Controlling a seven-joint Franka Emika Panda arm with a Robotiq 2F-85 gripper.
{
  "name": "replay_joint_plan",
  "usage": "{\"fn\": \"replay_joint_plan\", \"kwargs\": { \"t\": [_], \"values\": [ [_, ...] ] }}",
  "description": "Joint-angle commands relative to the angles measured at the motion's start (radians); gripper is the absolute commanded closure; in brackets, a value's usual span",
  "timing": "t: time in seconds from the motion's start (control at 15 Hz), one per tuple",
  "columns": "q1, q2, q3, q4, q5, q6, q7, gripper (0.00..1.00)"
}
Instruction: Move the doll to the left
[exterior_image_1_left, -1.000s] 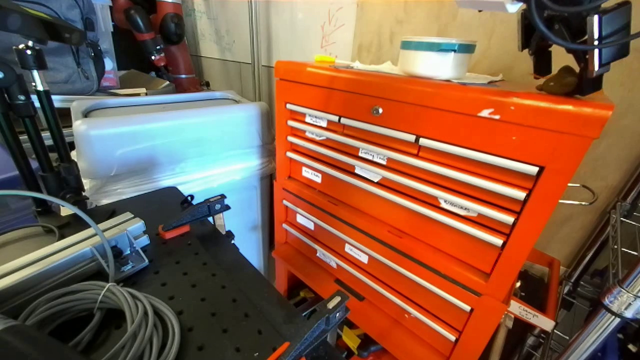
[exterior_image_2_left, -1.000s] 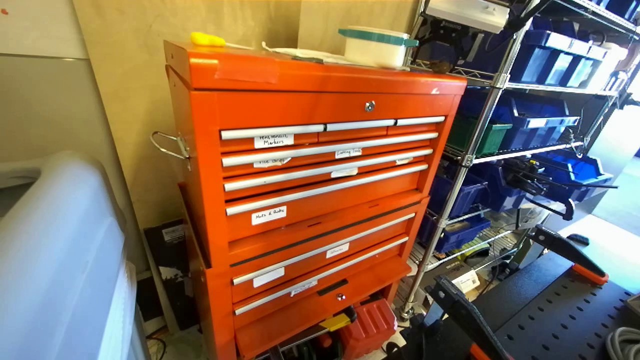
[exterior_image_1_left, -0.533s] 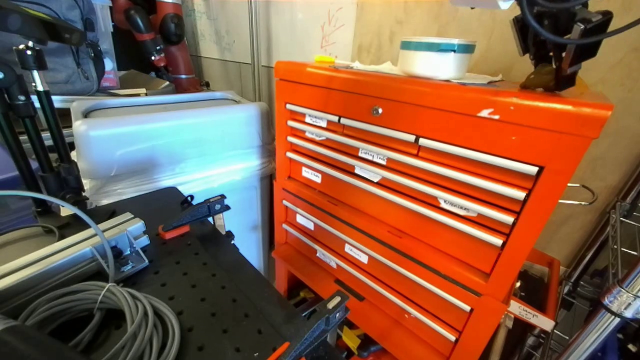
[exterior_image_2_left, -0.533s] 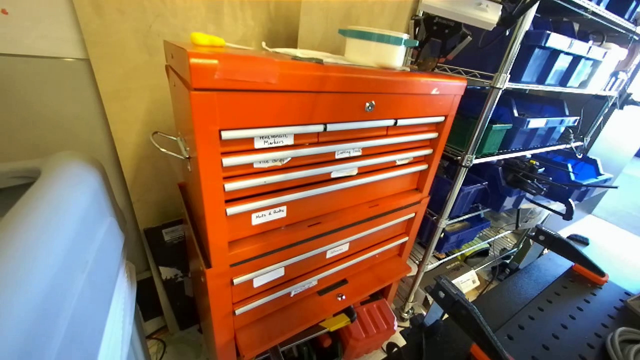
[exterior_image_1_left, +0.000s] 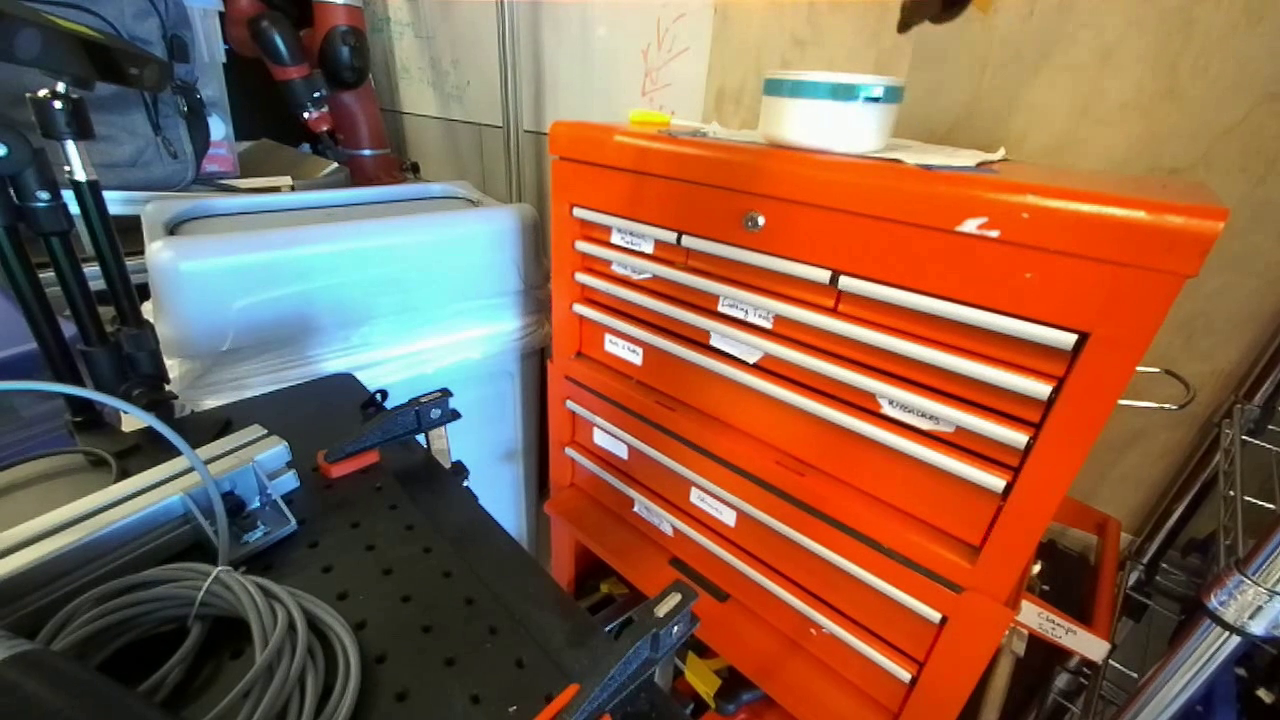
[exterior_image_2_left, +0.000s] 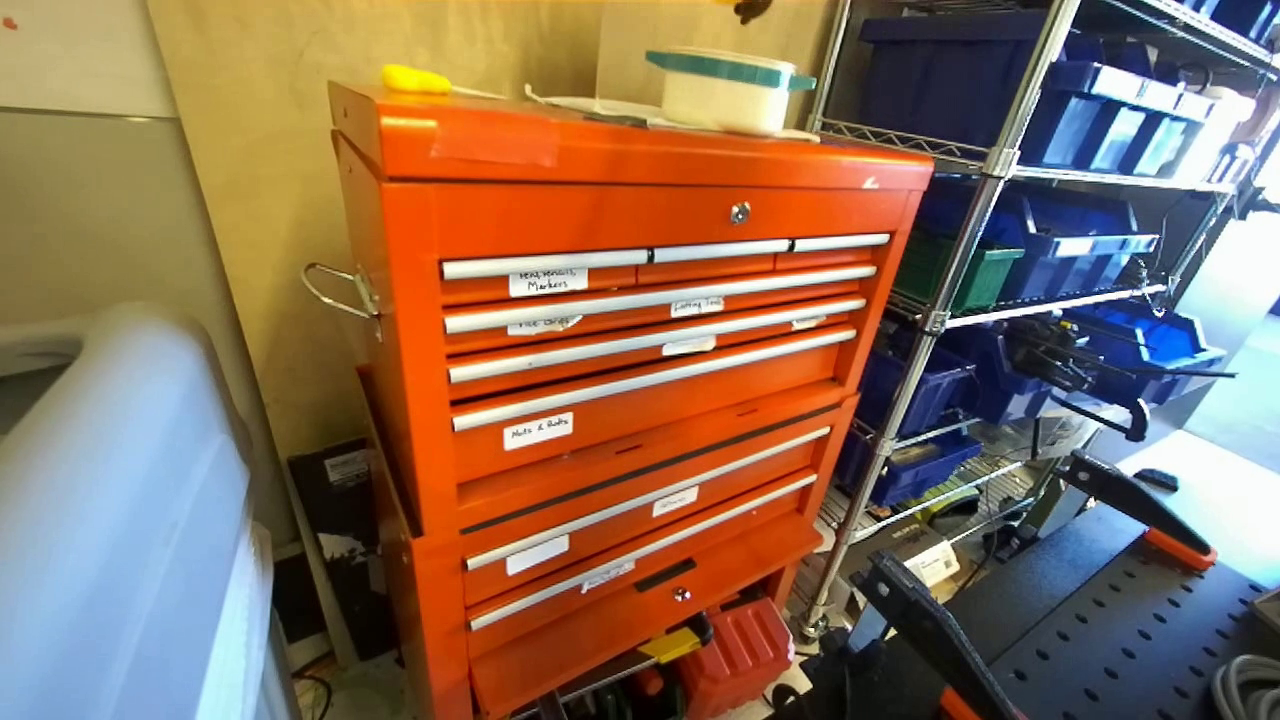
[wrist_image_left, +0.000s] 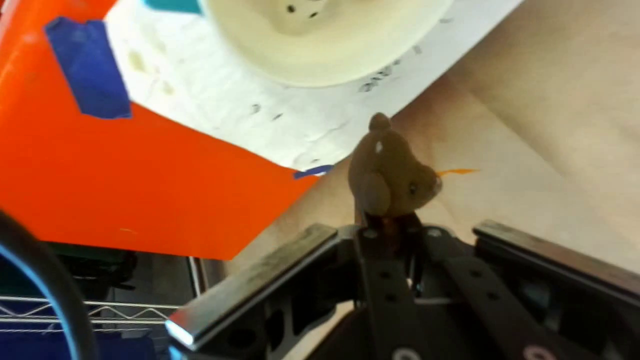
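The doll (wrist_image_left: 387, 172), a small brown animal-like figure with a snout, a rounded ear and a dark eye, is pinched at the tips of my gripper (wrist_image_left: 392, 222). Its head sticks out beyond the fingers, and its lower part is hidden between them. In both exterior views only a dark piece of the doll (exterior_image_1_left: 930, 12) shows at the top edge, raised clear of the orange chest; the doll (exterior_image_2_left: 750, 10) appears above and near the white container. Most of the gripper lies outside those pictures.
A round white container (exterior_image_1_left: 830, 120) with a teal band stands on paper (wrist_image_left: 225, 120) on the orange tool chest (exterior_image_1_left: 1080, 190). A yellow-handled tool (exterior_image_2_left: 415, 79) lies at the chest's far end. Wire shelving (exterior_image_2_left: 1000, 160) with blue bins stands beside the chest.
The gripper closed on the doll, lifted it off the chest top and carried it left in both exterior views, almost out of the picture. The white container has shifted slightly left.
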Motion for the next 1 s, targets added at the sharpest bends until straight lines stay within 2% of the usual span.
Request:
{"fn": "replay_joint_plan", "kwargs": {
  "t": [0.0,0.13,0.2,0.27,0.33,0.53,0.73,0.93],
  "values": [
    [0.067,-0.104,0.026,-0.047,-0.013,-0.022,0.057,0.97],
    [0.107,-0.123,0.049,-0.068,-0.020,-0.023,0.067,0.97],
    [0.119,-0.128,0.074,-0.087,0.011,-0.024,0.048,0.97],
    [0.086,-0.130,0.147,-0.107,0.040,-0.029,0.022,0.97],
    [0.088,-0.122,0.187,-0.132,0.087,-0.024,-0.006,0.97],
    [0.097,-0.080,0.273,-0.180,0.156,-0.009,-0.038,0.97],
    [0.112,-0.025,0.305,-0.187,0.150,-0.026,-0.018,0.97],
    [0.121,0.008,0.301,-0.182,0.133,-0.029,-0.008,0.97]
  ]
}}
